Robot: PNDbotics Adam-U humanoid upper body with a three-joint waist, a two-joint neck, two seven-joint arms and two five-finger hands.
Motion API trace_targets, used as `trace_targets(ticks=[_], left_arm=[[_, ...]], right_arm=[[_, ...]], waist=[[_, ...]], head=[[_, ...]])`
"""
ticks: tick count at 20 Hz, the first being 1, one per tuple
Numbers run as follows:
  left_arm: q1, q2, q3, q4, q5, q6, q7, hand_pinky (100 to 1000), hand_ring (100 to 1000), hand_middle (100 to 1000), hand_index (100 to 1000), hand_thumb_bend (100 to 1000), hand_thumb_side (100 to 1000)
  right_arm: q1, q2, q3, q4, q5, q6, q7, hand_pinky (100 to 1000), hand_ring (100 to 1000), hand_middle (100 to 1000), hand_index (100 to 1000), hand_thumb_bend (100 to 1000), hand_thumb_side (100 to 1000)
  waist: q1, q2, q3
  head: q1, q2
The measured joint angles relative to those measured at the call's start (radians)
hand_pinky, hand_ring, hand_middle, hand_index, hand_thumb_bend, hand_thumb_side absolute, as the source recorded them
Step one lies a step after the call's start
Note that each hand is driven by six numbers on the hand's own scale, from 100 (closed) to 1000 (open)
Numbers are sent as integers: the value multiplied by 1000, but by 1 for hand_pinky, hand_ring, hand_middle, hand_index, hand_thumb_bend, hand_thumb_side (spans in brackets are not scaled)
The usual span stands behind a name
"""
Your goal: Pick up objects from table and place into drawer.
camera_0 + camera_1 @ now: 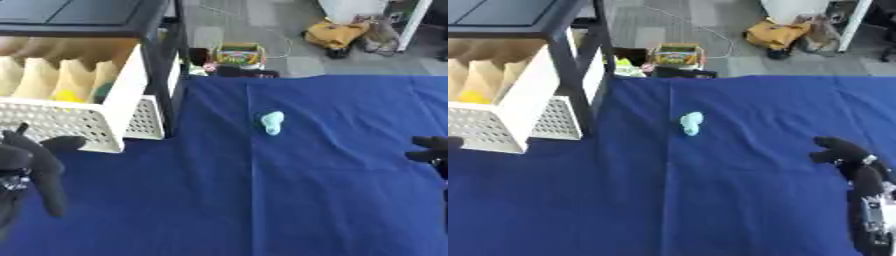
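A small pale turquoise object (272,122) lies on the blue tablecloth (306,190), near the middle. The white perforated drawer (79,117) stands pulled out of a black-framed unit at the left, with yellow and green things between tan dividers inside. My left hand (35,167) hovers at the lower left just in front of the drawer, fingers relaxed and holding nothing. My right hand (846,152) is at the right side of the cloth, well right of the turquoise object, its fingers curled with nothing in them.
The black frame's post (162,65) stands between the drawer and the open cloth. Beyond the table's far edge the floor holds a colourful box (240,54), a yellow bag (337,34) and cables.
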Motion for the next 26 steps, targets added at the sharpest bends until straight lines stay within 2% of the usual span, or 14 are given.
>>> trace_targets(ticks=[4,8,9,10,13,17,21,26], left_arm=[[5,6,3,0,-4,-8,3,866,412,618,785,100,628],[22,41,12,0,-33,-41,9,809,370,596,767,100,582],[26,56,16,0,-45,-52,13,763,329,567,750,100,541],[27,71,20,0,-56,-64,15,735,300,545,738,100,538],[27,125,29,0,-93,-102,18,677,255,494,699,100,478],[27,208,41,0,-146,-155,22,692,245,483,691,100,444],[43,294,54,0,-201,-210,19,695,232,472,689,100,352],[67,401,88,0,-269,-269,-1,698,242,464,696,100,306]], right_arm=[[0,4,0,0,-4,5,6,672,784,533,808,100,998],[1,18,0,0,-6,10,12,671,781,530,805,100,994],[1,18,0,0,-6,10,12,670,778,529,802,100,993],[1,19,-1,0,-6,9,12,670,776,528,801,100,994],[8,23,-4,0,-6,4,6,670,774,526,800,100,991],[9,25,-7,0,-6,-1,-1,669,771,524,797,100,988],[13,25,-7,0,-6,-5,-5,668,769,523,797,100,983],[18,25,-7,0,-4,-7,-12,668,767,523,796,100,983]], waist=[[0,1,-4],[1,7,-8],[1,7,-8],[2,7,-8],[6,7,-14],[8,7,-15],[9,7,-14],[14,7,-13]], head=[[4,-1],[15,-5],[17,-5],[18,-5],[19,-4],[19,-3],[23,-3],[26,-3]])
